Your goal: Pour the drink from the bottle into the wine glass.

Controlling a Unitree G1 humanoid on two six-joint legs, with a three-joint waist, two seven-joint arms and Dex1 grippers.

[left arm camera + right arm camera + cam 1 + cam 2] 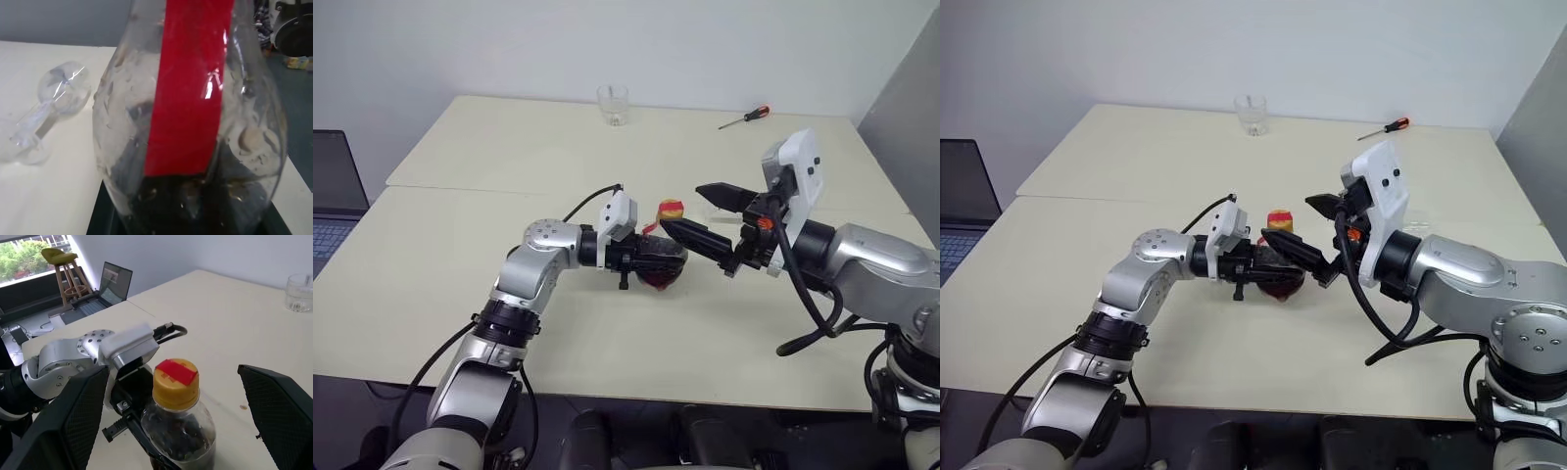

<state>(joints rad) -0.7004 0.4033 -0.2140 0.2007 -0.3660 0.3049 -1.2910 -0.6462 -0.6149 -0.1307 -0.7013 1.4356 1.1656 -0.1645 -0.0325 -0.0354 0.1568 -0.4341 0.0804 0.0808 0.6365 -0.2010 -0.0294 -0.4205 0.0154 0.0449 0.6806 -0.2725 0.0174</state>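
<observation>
My left gripper (658,260) is shut on the bottle (179,427), holding its rounded body upright just above the table's middle. The bottle has a yellow cap (176,382) with a red strip, and the dark drink (190,208) fills its lower part. My right gripper (710,215) is open, level with the cap, with one black finger (63,421) on each side of the bottle and not touching it. The wine glass (49,115) appears in the left wrist view beyond the bottle, on the table.
A short clear tumbler (613,105) stands at the table's far edge, and a red-handled screwdriver (745,117) lies at the far right. A laptop (333,196) sits off the table's left side. A seam (489,188) runs between the two tabletops.
</observation>
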